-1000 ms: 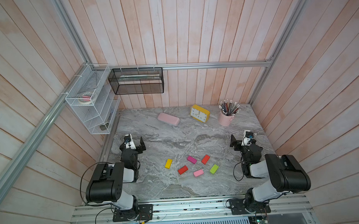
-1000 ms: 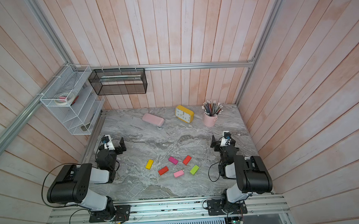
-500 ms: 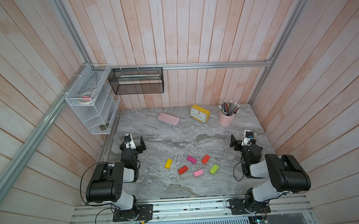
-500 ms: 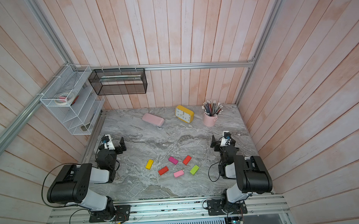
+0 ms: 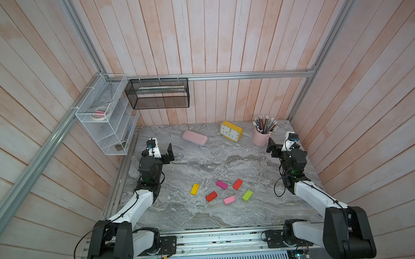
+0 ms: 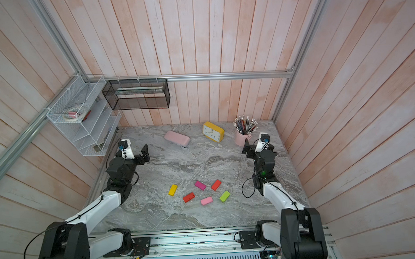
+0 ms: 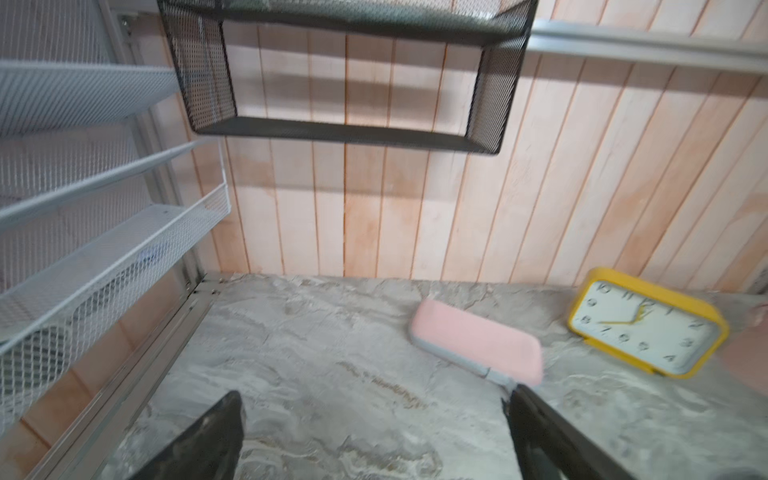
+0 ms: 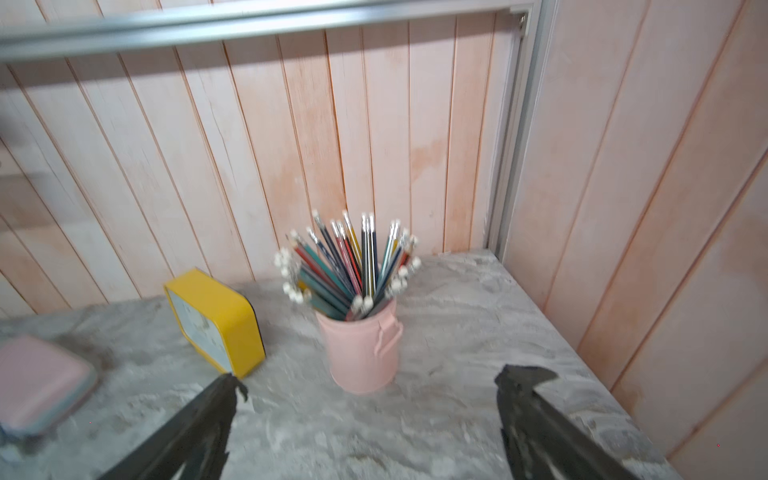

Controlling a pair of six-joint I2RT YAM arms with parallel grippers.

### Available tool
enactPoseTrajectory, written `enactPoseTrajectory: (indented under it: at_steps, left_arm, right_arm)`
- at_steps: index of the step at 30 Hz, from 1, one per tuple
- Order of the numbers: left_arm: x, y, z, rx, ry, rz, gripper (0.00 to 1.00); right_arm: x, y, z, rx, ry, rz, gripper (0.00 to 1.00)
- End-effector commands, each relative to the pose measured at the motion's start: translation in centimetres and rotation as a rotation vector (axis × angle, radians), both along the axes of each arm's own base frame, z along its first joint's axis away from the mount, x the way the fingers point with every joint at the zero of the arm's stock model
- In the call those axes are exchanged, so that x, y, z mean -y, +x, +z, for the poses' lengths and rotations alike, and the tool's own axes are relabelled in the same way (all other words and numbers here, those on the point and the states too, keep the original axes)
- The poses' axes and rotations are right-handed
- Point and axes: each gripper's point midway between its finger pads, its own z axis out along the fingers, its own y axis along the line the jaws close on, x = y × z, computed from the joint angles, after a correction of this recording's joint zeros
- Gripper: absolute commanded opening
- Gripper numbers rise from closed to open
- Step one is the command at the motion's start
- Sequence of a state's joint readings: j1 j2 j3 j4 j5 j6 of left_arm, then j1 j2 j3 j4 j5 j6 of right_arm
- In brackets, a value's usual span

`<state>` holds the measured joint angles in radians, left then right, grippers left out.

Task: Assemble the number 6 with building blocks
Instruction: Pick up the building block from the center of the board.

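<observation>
Several building blocks lie loose on the marble table (image 5: 203, 163) near its front, in both top views: a yellow one (image 5: 194, 189), a magenta one (image 5: 221, 184), a red one (image 5: 237, 184), a second red one (image 5: 211, 196), a light pink one (image 5: 229, 200) and a lime green one (image 5: 247, 195). My left gripper (image 5: 164, 152) hovers far back on the left, open and empty (image 7: 374, 405). Far back on the right, my right gripper (image 5: 276, 145) is also open and empty (image 8: 370, 382). Neither wrist view shows any block.
At the back stand a rounded pink case (image 5: 194, 138), a yellow clock (image 5: 231, 131) and a pink cup of pencils (image 5: 261, 136), which is just ahead of the right gripper. A white wire rack (image 5: 106, 128) and a black mesh shelf (image 5: 157, 93) hang on the walls.
</observation>
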<state>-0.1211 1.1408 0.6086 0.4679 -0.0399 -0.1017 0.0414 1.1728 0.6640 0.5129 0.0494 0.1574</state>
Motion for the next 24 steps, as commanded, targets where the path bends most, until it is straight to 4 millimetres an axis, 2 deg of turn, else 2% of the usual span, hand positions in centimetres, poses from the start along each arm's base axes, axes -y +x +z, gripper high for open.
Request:
enactPoseTrajectory:
  at_steps: [1, 3, 5, 8, 9, 10, 11, 12, 13, 15, 18, 21, 24]
  left_arm:
    - [2.4, -1.9, -2.0, -0.267, -0.131, -0.111, 1.00]
    - [3.5, -2.8, -0.8, -0.327, -0.201, -0.164, 1.00]
    - [4.3, -3.6, -0.1, -0.405, -0.318, -0.184, 1.00]
    - [4.8, -5.2, -1.4, -0.579, -0.557, -0.181, 1.00]
    - [5.2, -5.5, -1.5, -0.587, -0.597, -0.233, 1.00]
    - [5.7, -5.8, -1.9, -0.589, -0.664, -0.296, 1.00]
    - [6.2, -6.2, -2.4, -0.594, -0.764, -0.353, 1.00]
    - [6.3, -6.3, -2.7, -0.589, -0.851, -0.387, 1.00]
    - [6.5, -6.5, -3.5, -0.604, -0.937, -0.418, 0.99]
    - [7.0, -6.6, -4.4, -0.643, -0.959, -0.431, 0.97]
    - [6.7, -6.6, -5.7, -0.690, -0.819, -0.325, 0.96]
    - [6.0, -6.7, -6.1, -0.757, -0.693, -0.243, 0.94]
    - [5.6, -6.9, -6.1, -0.813, -0.619, -0.193, 0.94]
  right_arm:
    - [-3.9, -1.5, -3.2, -0.370, 0.124, 0.181, 0.98]
    - [-5.8, -1.9, -1.2, -0.408, 0.246, 0.266, 0.98]
    - [-7.0, -2.5, 0.9, -0.453, 0.472, 0.312, 0.98]
    - [-8.9, -4.9, 5.5, -0.387, 0.643, 0.635, 0.98]
    - [-8.3, -5.5, 5.6, -0.369, 0.706, 0.649, 0.98]
    - [-7.5, -5.7, 4.3, -0.330, 0.815, 0.616, 0.98]
    - [-7.8, -6.6, 4.5, -0.259, 0.852, 0.685, 0.98]
    - [-7.9, -6.7, 4.1, -0.256, 0.854, 0.701, 0.98]
    - [-8.1, -6.1, 2.1, -0.348, 0.825, 0.651, 0.98]
    - [-9.3, -5.6, 0.1, -0.485, 0.612, 0.548, 0.98]
    - [-11.4, -5.8, -2.6, -0.635, 0.301, 0.424, 0.98]
    - [-11.5, -6.3, -6.5, -0.784, 0.017, 0.280, 0.98]
    - [-11.8, -7.0, -8.7, -0.819, -0.252, 0.193, 0.98]
